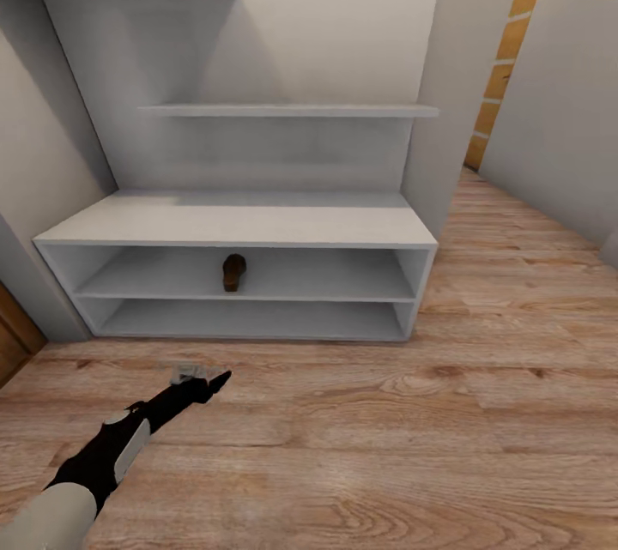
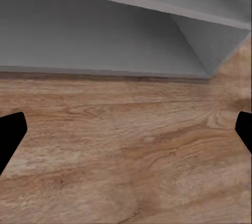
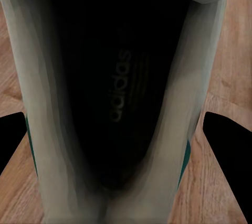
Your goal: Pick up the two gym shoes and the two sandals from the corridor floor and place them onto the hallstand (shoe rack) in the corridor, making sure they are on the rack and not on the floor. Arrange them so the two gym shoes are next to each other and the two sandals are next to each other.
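So far we find one sandal (image 1: 233, 272) lodged on the upper open row of the hallstand (image 1: 240, 228); no other footwear shows on it. Our left gripper (image 1: 206, 380) hangs spread and empty over the corridor floor (image 1: 412, 438) before the rack. Our right gripper (image 3: 126, 145) frames a gym shoe (image 3: 113, 114), opening toward the camera; we cannot tell whether it grips it. We judge three items outstanding.
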Tool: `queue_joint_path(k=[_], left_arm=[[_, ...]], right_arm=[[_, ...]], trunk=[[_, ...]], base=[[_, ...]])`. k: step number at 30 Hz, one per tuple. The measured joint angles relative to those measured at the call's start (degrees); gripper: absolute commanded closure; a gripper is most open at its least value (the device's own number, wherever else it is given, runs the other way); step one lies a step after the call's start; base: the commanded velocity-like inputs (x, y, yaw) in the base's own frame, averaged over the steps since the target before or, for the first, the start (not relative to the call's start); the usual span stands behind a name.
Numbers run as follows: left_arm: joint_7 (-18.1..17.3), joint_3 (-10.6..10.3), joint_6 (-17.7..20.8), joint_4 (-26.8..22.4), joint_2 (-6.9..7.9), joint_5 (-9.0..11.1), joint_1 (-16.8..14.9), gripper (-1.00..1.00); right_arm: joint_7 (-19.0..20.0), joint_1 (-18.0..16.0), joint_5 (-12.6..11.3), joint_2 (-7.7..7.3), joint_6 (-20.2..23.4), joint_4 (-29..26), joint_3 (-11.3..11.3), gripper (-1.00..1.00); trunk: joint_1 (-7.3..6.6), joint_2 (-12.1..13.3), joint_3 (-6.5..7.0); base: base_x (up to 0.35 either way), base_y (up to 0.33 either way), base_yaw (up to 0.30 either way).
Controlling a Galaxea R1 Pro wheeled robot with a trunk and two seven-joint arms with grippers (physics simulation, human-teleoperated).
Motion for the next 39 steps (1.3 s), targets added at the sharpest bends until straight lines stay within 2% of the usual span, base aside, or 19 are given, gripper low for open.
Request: queue_joint_path(k=[2,5,6,10,11,14,16,19,20,21,22,23,25,26,28,31,32,34,39], left_arm=[[-7.58,4.01,0.00,-0.02,2.85,1.81,0.00,-1.00],[-18.00,7.60,0.01,-0.04,6.02,3.01,0.02,-1.00],[-26.98,9.10,-0.01,-0.03,7.44,3.46,0.00,-1.00],[-34.89,9.81,-0.06,-0.13,8.12,3.63,0.01,-1.00],[-36.56,9.91,-0.05,-0.20,8.21,3.67,0.00,-1.00],[-37.38,9.95,-0.01,-0.24,8.26,3.65,0.02,-1.00],[-37.52,10.00,-0.02,-0.17,8.27,3.55,0.01,-1.00],[-37.12,9.91,-0.05,-0.14,8.27,3.50,0.02,-1.00],[-36.64,9.86,-0.06,-0.12,8.26,3.38,0.04,-1.00],[-36.11,9.80,-0.07,-0.13,8.21,3.13,0.02,-1.00],[-35.61,9.73,-0.07,-0.11,8.16,2.42,0.02,-1.00],[-35.49,9.72,-0.08,-0.10,8.14,2.12,0.03,-1.00],[-35.24,9.68,-0.08,0.01,8.07,0.87,0.02,-1.00],[-35.20,9.68,-0.08,0.05,8.04,0.50,0.01,-1.00],[-35.05,9.66,-0.08,0.20,7.78,-1.38,0.02,-1.00],[-35.00,9.65,-0.08,0.38,7.43,-2.91,0.04,-1.00],[-34.99,9.64,-0.08,0.51,6.94,-3.96,0.04,-1.00],[-34.94,9.65,-0.08,1.05,6.38,-4.69,0.04,-1.00],[-34.90,9.65,-0.16,3.15,5.22,-5.40,0.03,-1.00]], right_arm=[[0.00,0.00,-0.01,0.02,0.00,0.00,0.01,1.00],[0.01,-0.02,-0.05,0.06,0.00,0.14,0.09,1.00],[0.06,-0.02,-0.10,0.31,0.01,0.27,0.22,1.00],[0.08,-0.03,-0.22,2.94,0.02,0.34,1.91,1.00],[0.11,-0.03,-0.47,5.06,0.06,0.32,6.02,1.00],[0.09,-0.03,-0.59,8.96,0.04,0.28,13.67,1.00],[0.03,-0.03,-0.68,16.39,0.05,0.30,19.32,1.00],[-0.09,-0.03,-0.20,19.98,-0.07,0.29,23.44,1.00],[-0.18,-0.04,-0.19,21.81,-0.10,0.28,26.56,1.00],[-0.32,-0.04,-0.43,23.79,-0.09,0.29,31.16,1.00],[-0.34,-0.04,0.07,26.10,-0.04,0.29,37.77,1.00],[-0.44,-0.05,-0.49,27.00,0.04,0.28,43.03,1.00],[-0.52,-0.03,-0.38,29.75,0.16,0.29,51.32,1.00],[-0.53,-0.03,-0.47,30.40,0.20,0.28,53.56,1.00],[-0.62,-0.44,-0.54,32.66,1.39,0.33,61.29,1.00],[-0.63,-2.70,0.13,33.64,5.76,0.41,62.92,1.00],[-0.61,-5.71,-0.18,34.40,10.62,0.64,63.69,1.00],[-0.63,-9.31,-0.01,35.19,14.81,0.59,64.24,1.00],[-0.69,-18.44,0.33,37.34,19.44,1.07,64.68,1.00]], trunk=[[0.00,0.00,0.00],[0.00,0.00,0.00],[0.00,0.00,0.00],[0.00,0.00,0.00],[0.00,0.00,0.00],[0.01,0.00,0.00],[0.01,0.00,0.00],[0.00,0.00,0.00],[0.00,0.00,0.00],[0.00,0.00,0.00],[0.01,0.00,0.00],[0.00,0.00,0.00],[0.00,0.00,0.00],[0.00,0.00,0.00],[0.00,0.00,0.00],[0.00,0.00,0.00],[0.01,0.01,0.01],[0.00,0.00,0.01],[0.00,0.00,0.01]], base=[[-0.001,-0.002,0.000],[0.000,0.000,0.000],[0.000,0.000,0.000],[0.000,0.000,0.000],[0.000,0.000,0.000],[0.000,0.000,0.000],[0.000,0.000,0.000],[0.000,0.000,0.000],[0.000,0.000,0.000],[0.000,0.000,0.000],[0.000,0.000,0.000],[0.000,0.000,0.000],[0.000,0.000,0.000],[0.000,0.000,0.000],[0.000,0.000,0.000],[0.000,0.000,0.000],[0.000,0.000,0.000],[0.000,0.000,0.000],[0.000,0.000,0.000]])
